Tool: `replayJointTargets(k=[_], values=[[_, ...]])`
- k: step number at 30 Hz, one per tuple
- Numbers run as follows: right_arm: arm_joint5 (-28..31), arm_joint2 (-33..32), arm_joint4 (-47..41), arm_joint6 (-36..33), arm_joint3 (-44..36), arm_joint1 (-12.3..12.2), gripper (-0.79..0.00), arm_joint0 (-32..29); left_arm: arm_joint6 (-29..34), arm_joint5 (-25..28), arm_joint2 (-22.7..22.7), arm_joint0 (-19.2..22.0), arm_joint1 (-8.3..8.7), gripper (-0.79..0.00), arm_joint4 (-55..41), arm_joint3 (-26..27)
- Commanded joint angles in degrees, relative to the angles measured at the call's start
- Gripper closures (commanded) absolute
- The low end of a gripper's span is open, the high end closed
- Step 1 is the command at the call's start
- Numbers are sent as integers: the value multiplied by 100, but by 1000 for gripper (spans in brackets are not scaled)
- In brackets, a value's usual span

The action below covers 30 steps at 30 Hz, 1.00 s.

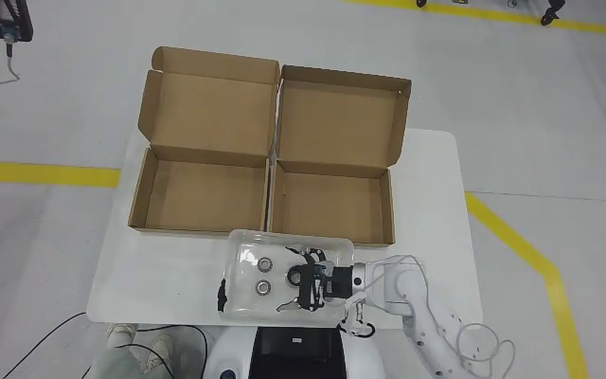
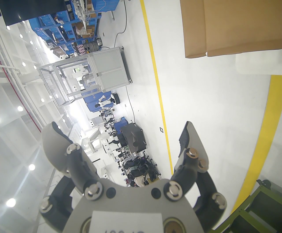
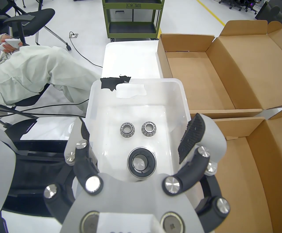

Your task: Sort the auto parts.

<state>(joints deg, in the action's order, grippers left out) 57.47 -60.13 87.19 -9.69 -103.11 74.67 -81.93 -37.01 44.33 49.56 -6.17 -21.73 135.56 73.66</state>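
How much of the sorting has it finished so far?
Nothing looks sorted yet: both cardboard boxes are empty. In hand: nothing; the right gripper hovers open above the clear bin. Still to sort: two small bearings and a larger black ring, lying in the bin.

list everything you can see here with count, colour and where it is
cardboard boxes: 2, brown, open, side by side at the table's far side
plastic bin: 1, clear, in front of the boxes
small bearings: 2, silver, side by side in the bin
large ring: 1, black and silver, in the bin
tape: 1 piece, black, on the bin's rim
table: 1, white
cart: 1, green, on the floor
right gripper: open, above the bin
left gripper: open, over the floor
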Motion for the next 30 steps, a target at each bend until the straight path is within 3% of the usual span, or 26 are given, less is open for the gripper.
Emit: replayJointTargets(k=[1,8,9,16,30], values=[[53,54,82,-21,45,-18,-785,48,0,0,0,0,0,-785,0,0],[-22,196,99,-314,233,-69,-785,235,0,0,0,0,0,-785,0,0],[-40,200,90,-338,235,-76,-739,242,0,0,0,0,0,-785,0,0],[-177,224,101,-637,227,-129,-616,244,0,0,0,0,0,-785,0,0],[-660,420,55,-1351,380,-179,-650,278,0,0,0,0,0,-785,0,0]])
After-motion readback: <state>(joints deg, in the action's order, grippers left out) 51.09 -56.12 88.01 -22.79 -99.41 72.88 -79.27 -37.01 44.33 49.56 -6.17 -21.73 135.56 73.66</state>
